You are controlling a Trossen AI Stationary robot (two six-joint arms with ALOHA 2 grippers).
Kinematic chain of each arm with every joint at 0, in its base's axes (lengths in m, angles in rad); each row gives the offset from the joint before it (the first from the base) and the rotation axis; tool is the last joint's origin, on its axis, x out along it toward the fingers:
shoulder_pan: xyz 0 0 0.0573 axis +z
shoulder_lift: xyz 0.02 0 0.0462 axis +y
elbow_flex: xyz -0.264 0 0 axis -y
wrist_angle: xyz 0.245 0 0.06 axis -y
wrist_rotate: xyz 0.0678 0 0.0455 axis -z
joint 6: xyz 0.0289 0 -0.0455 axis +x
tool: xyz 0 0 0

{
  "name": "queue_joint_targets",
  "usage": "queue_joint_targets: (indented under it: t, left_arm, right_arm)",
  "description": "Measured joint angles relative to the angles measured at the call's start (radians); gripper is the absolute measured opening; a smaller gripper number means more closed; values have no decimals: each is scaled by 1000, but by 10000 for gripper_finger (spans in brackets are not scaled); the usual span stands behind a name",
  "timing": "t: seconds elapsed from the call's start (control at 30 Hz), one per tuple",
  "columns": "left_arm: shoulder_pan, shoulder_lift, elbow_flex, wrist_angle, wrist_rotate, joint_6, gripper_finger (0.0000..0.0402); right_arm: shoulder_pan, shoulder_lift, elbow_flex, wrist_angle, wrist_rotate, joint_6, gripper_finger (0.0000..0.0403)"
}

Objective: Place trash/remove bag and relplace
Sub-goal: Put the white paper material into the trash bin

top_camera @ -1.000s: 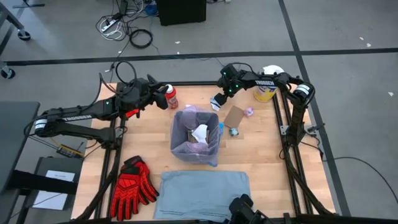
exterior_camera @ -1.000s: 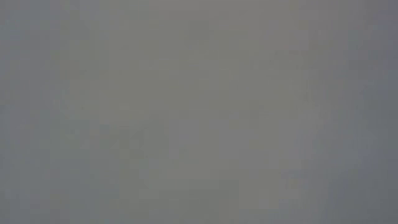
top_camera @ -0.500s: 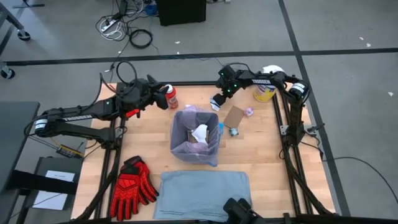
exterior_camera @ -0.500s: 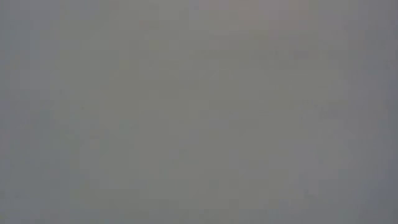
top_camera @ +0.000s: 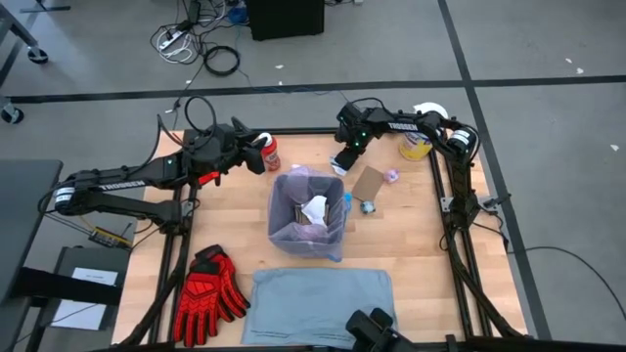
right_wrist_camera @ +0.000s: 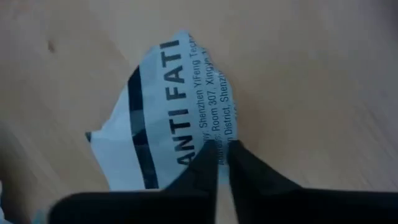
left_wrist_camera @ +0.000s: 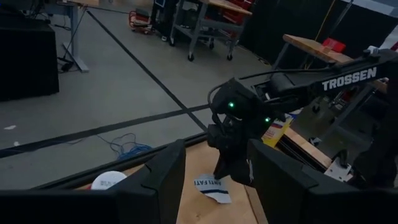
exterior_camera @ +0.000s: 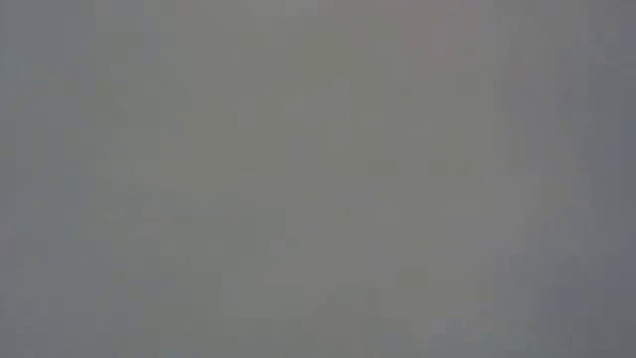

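A crumpled white paper (right_wrist_camera: pixel 168 99) with black print lies on the wooden table at the far side, and my right gripper (right_wrist_camera: pixel 222 165) (top_camera: pixel 341 162) is shut on it. A bin lined with the pink-lavender bag (top_camera: pixel 308 210) stands mid-table with white paper inside. A brown cardboard piece (top_camera: pixel 369 181), a pink scrap (top_camera: pixel 391 176) and a blue scrap (top_camera: pixel 367 206) lie to the bin's right. A red-labelled bottle (top_camera: pixel 269 154) stands at the far left. My left gripper (top_camera: pixel 254 149) (left_wrist_camera: pixel 214 180) hovers beside it, open, with nothing between its fingers. The low view shows only grey. My right gripper pinches the printed paper between its two fingertips at one crumpled edge (right_wrist_camera: pixel 214 148). The fingers come from above, slanting steeply down. The paper lies on the table.
A yellow tub (top_camera: pixel 418 145) with a white lid (top_camera: pixel 428 110) stands at the far right corner. Red gloves (top_camera: pixel 207 293) lie at the near left. A folded grey-blue liner (top_camera: pixel 321 298) lies along the near edge.
My right gripper has tipped more steeply downward, sunk a little onto the white paper and shut on it. The paper stays on the table.
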Motion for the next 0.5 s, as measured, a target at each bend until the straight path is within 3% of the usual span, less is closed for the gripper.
queue_joint_targets:
  t: [0.33, 0.5]
  left_arm:
    - [0, 0, 0, 0, 35, 1, 184]
    - [0, 0, 0, -1, 106, -29, 184]
  right_arm:
    - [5, -29, -1, -81, 42, -34, 0]
    - [7, -97, 0, -68, 62, -38, 0]
